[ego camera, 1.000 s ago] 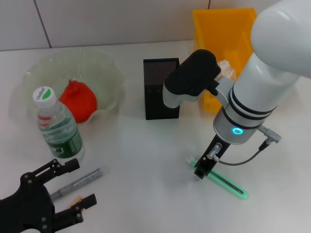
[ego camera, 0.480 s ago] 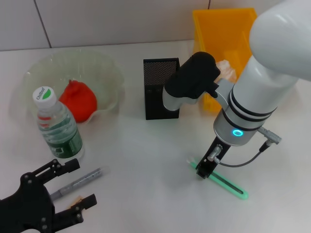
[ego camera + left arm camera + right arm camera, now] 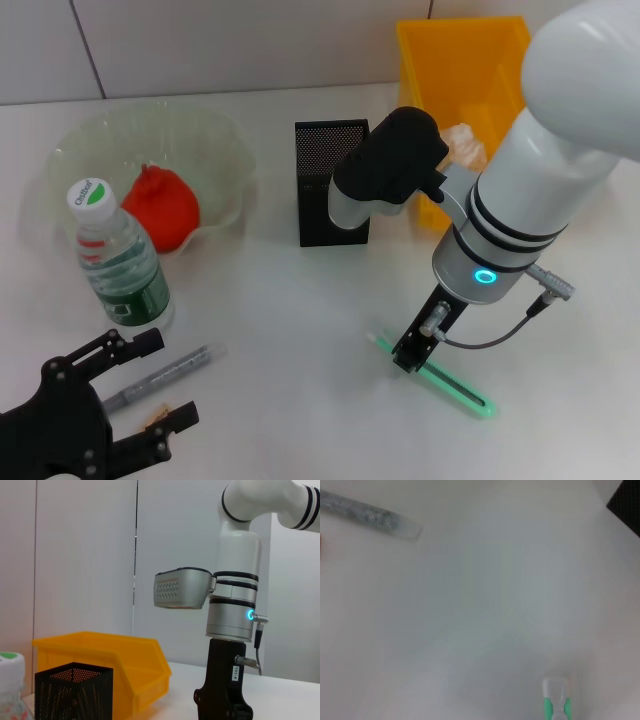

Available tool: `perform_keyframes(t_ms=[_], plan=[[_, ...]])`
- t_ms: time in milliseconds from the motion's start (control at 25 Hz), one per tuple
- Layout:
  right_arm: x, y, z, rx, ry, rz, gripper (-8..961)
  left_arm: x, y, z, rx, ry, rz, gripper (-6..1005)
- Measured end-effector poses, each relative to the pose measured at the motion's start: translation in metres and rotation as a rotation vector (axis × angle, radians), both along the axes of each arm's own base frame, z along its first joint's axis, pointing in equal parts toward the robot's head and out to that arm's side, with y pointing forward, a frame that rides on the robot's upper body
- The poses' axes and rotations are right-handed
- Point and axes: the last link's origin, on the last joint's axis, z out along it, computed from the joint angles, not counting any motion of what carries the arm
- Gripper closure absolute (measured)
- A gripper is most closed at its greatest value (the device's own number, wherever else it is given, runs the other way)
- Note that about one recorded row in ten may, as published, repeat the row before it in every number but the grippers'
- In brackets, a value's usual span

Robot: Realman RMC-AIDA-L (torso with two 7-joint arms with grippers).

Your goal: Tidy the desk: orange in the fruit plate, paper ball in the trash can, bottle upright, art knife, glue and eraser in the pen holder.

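Right hand [image 3: 412, 352]: low over the green art knife [image 3: 445, 382] at 5 o'clock on the tabletop [image 3: 290, 300], placed for pickup; fingers closing. Left hand [image 3: 140, 410]: open, parked at 7 o'clock. Pen holder [image 3: 322, 170]: 12 o'clock, awaiting knife.

One bottle [image 3: 118, 265], one orange [image 3: 161, 208], one pen holder [image 3: 331, 183], one art knife [image 3: 435, 377]

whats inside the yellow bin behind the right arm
A crumpled paper ball shows in the yellow bin, close to its near wall. The rest of that near part is covered by the right arm, so anything else there cannot be seen.
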Motion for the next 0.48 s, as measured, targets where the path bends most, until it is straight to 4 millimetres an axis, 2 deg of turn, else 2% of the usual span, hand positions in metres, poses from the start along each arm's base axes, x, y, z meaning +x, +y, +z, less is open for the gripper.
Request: perform_keyframes(t_ms=[120, 160, 200, 320, 360, 400, 480], plan=[[-0.002, 0.002, 0.005, 0.018, 0.028, 0.000, 785, 0.000, 0.000, 0.000, 0.000, 0.000, 0.001, 256], [-0.006, 0.006, 0.017, 0.047, 0.072, -0.001, 785, -0.001, -0.001, 0.000, 0.000, 0.000, 0.003, 256], [-0.006, 0.006, 0.017, 0.047, 0.072, -0.001, 785, -0.001, -0.001, 0.000, 0.000, 0.000, 0.003, 257], [-0.019, 0.011, 0.048, 0.099, 0.195, 0.004, 785, 0.000, -0.002, 0.000, -0.002, -0.007, -0.002, 258], [-0.027, 0.013, 0.073, 0.129, 0.306, 0.008, 785, 0.000, -0.002, 0.000, -0.002, -0.007, -0.002, 258], [-0.027, 0.013, 0.073, 0.129, 0.306, 0.008, 785, 0.000, -0.002, 0.000, -0.002, -0.007, -0.002, 258], [-0.036, 0.015, 0.112, 0.204, 0.469, 0.055, 785, 0.001, -0.002, 0.002, -0.001, -0.013, -0.007, 259]])
